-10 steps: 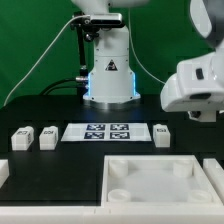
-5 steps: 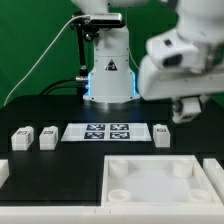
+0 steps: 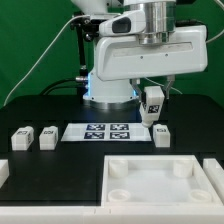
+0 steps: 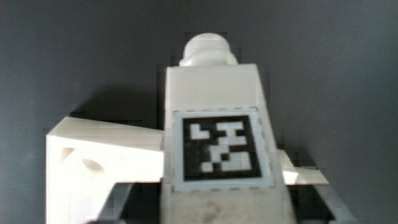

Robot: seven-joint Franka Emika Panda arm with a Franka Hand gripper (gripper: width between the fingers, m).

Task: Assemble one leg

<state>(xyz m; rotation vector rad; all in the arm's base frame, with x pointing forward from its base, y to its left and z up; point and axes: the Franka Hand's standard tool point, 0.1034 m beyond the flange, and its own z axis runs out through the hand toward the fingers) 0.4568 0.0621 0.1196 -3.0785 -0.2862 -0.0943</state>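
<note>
My gripper is shut on a leg, a small white block with a black-and-white tag. It holds the leg in the air behind the marker board's right end, above a loose leg on the table. In the wrist view the held leg fills the middle, tag facing the camera and a round peg at its far end. The dark fingers press on both its sides. Two more loose legs lie at the exterior view's left.
The marker board lies mid-table. The large white tray-like part with round corner sockets sits in front; a corner of it shows under the leg in the wrist view. The robot base stands behind.
The arm has swung from the exterior view's right edge toward the middle, carrying the leg. The held leg now shows hanging behind the marker board's right end.
</note>
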